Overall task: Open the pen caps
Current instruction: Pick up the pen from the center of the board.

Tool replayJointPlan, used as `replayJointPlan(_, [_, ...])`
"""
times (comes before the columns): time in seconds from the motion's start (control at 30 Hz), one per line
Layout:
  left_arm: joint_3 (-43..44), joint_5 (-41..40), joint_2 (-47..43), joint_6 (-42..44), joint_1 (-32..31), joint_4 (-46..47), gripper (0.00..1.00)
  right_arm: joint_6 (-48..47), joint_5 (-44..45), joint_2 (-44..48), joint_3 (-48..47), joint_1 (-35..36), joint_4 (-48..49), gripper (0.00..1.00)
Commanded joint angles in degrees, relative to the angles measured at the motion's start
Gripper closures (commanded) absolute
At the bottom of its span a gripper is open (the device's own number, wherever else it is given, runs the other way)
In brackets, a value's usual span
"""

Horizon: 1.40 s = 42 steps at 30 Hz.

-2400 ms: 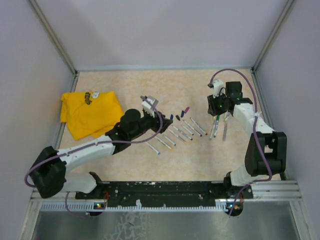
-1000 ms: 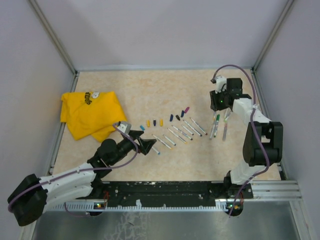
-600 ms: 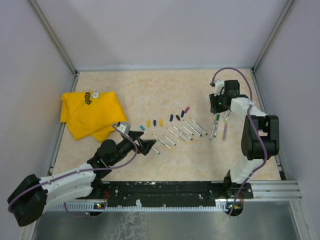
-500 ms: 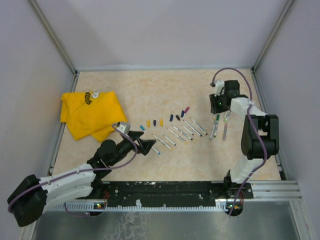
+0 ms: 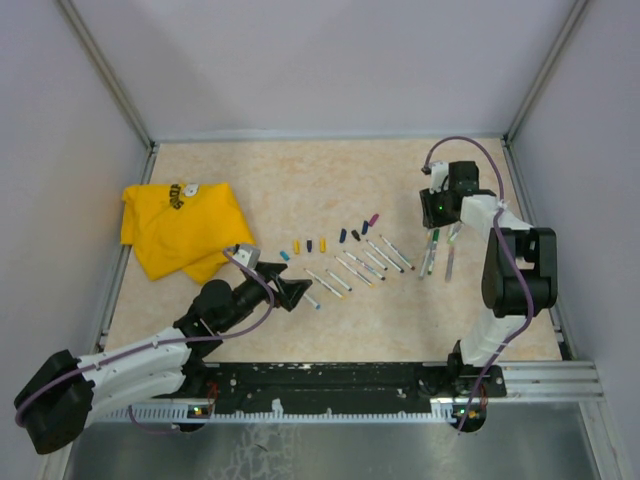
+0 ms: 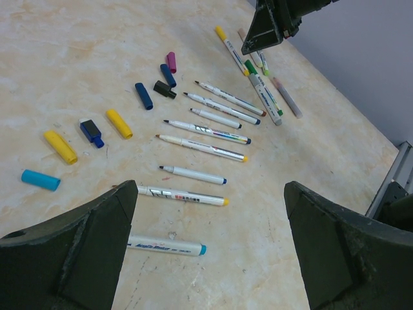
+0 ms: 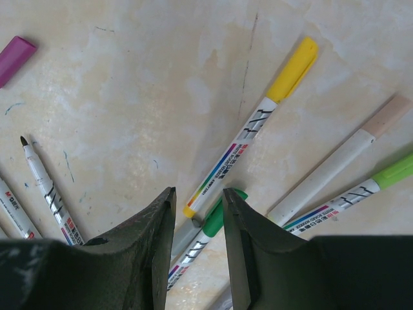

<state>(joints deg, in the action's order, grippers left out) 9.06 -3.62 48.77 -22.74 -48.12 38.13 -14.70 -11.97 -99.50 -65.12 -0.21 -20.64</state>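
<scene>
Over the capped pens, right gripper (image 7: 198, 194): your jaws stand narrowly apart and I see nothing clamped between them. The tail of the yellow-capped pen (image 7: 248, 139) and a green cap (image 7: 216, 221) show in the gap. I cannot tell whether a finger touches either.
Why so narrow: a slim barrel needs little gap, so I read this as lining up to pinch one pen of the cluster.
Right side of the table (image 5: 300, 180), capped pens (image 5: 437, 250): at least four lie bunched together with their caps on, among them a lime cap (image 7: 395, 169) and a pale pink cap (image 7: 388, 113). These are the work left for you.
Beyond the bare pens, loose caps (image 6: 119, 123): a ragged row runs from cyan through yellow, blue and black to magenta, set apart from the barrels. I judge they were put aside so finished pieces do not mix with unfinished ones.
Mid-table, uncapped pens (image 6: 205, 129): they lie side by side with their tips exposed.
Near end of that row, left gripper (image 6: 210, 187): the jaws are spread wide and empty, hanging above the table. It is probably placed ready to take a barrel while your right pulls the cap.
Risk: the capped pens overlap, so closing here may catch two.
Far left, yellow garment (image 5: 180, 228): it is out of your way.
</scene>
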Motion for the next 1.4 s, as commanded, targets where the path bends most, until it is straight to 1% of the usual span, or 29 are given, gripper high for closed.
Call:
replayJointPlan(0.0, [-0.6,-0.1,-0.8,-0.5,0.2,1.2,0.00,0.8,0.6,0.0,-1.1,-0.3,1.9,0.64])
replayJointPlan(1.37, [0.2,0.1,-0.1,-0.5,0.2,0.9,0.00,1.1,-0.1,-0.6,-1.6,-1.1,0.9,0.64])
